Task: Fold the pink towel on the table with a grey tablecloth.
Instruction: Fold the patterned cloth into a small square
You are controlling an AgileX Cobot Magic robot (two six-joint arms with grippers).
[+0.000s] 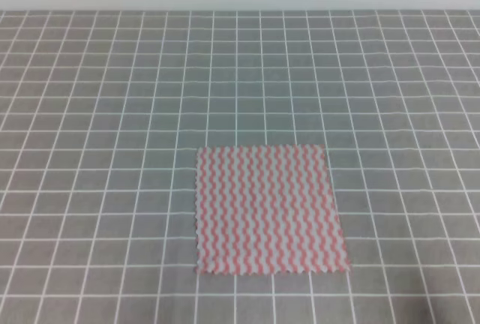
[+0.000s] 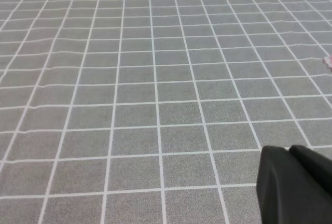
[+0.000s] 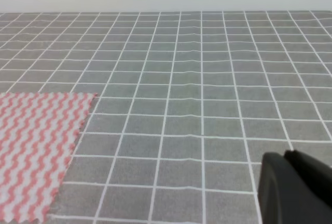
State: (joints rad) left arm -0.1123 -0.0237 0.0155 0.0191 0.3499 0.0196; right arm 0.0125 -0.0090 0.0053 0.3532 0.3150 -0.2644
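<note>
1. The pink towel (image 1: 270, 209) lies flat and unfolded on the bench (image 1: 105, 114), close to its near edge and a little right of the middle in the high view.
2. Its wavy pink and white stripes run from the far side to the near side, and its near edge is serrated.
3. The bench carries a grey cloth printed with thin white grid lines; a pale wall runs behind its far edge.
4. No arm shows in the high view.
5. In the left wrist view, a black part of the left fingers (image 2: 295, 185) fills the lower right corner above bare grid; whether they are wide or narrow cannot be told. A tiny pink speck sits at the right border.
6. In the right wrist view, a black part of the right fingers (image 3: 295, 187) sits at lower right, its spread equally unclear, well apart from the towel's corner at lower left.
</note>
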